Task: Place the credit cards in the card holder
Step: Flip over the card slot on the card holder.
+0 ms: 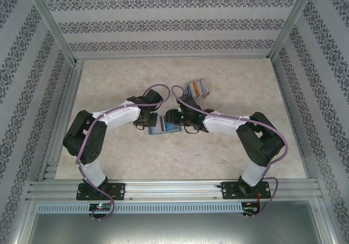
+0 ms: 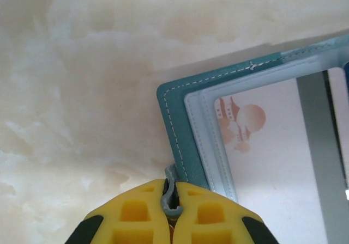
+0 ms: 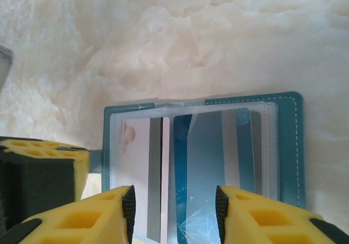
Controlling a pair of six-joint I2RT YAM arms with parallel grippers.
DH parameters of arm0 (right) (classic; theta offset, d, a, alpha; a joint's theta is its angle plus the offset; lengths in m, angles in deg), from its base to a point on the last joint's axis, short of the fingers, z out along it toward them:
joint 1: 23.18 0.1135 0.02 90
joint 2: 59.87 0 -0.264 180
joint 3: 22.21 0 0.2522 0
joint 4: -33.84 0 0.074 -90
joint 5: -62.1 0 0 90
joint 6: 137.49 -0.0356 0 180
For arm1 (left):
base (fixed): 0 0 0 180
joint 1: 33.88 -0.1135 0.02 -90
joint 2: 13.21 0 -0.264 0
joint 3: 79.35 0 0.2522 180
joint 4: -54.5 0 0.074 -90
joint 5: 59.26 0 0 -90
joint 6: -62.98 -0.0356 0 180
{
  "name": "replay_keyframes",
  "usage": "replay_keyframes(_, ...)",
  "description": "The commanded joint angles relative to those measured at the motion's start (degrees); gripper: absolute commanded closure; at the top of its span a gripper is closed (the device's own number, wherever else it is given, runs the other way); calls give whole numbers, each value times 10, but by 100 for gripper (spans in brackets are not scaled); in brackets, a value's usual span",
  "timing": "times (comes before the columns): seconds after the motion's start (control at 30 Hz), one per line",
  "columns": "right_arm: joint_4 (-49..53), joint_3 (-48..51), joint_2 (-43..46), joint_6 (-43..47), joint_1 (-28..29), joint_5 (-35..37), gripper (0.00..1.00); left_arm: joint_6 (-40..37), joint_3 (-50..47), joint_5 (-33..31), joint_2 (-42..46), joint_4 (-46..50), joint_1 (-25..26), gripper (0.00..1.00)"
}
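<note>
Top external view: the left arm (image 1: 117, 116) rises from its base at the near edge of the table (image 1: 109, 86), folds at the elbow and reaches inward to the table's middle, its wrist angled down. The left gripper (image 1: 146, 122) sits just beside the left end of the card holder (image 1: 163, 127), which lies open and flat between the two wrists, partly covered by them. The right arm (image 1: 226, 125) mirrors this pose from the other side, its right gripper (image 1: 185, 125) low over the holder's right half. The credit cards (image 1: 197, 87) lie fanned on the table beyond the right wrist, apart from the holder. Both grippers' fingertips are hidden under their wrist housings from above. Left wrist view: the yellow fingers (image 2: 136, 214) are pressed together on a small grey-blue tab (image 2: 169, 174) at the holder's teal edge (image 2: 170, 119). A pale card with an orange-pink motif (image 2: 240, 124) shows through a clear sleeve, and the holder runs out of frame at right and below. Right wrist view: the yellow fingers (image 3: 92, 217) stand apart, gripping nothing, with the open holder (image 3: 289, 146) seen between them. Its near edge is cut off, and the reflective clear sleeves (image 3: 207, 146) make the cards inside hard to tell apart.
</note>
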Motion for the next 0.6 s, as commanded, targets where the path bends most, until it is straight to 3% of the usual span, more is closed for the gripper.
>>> replay_keyframes(0.0,61,-56,-24,51,23,-6,55,16,6,25,51,-8,-3,100)
replay_keyframes(0.17,80,-80,-57,61,33,-17,54,32,-7,66,90,-28,-16,100)
replay_keyframes(0.57,-17,-60,-74,10,17,-105,40,56,-41,134,120,-75,-36,100)
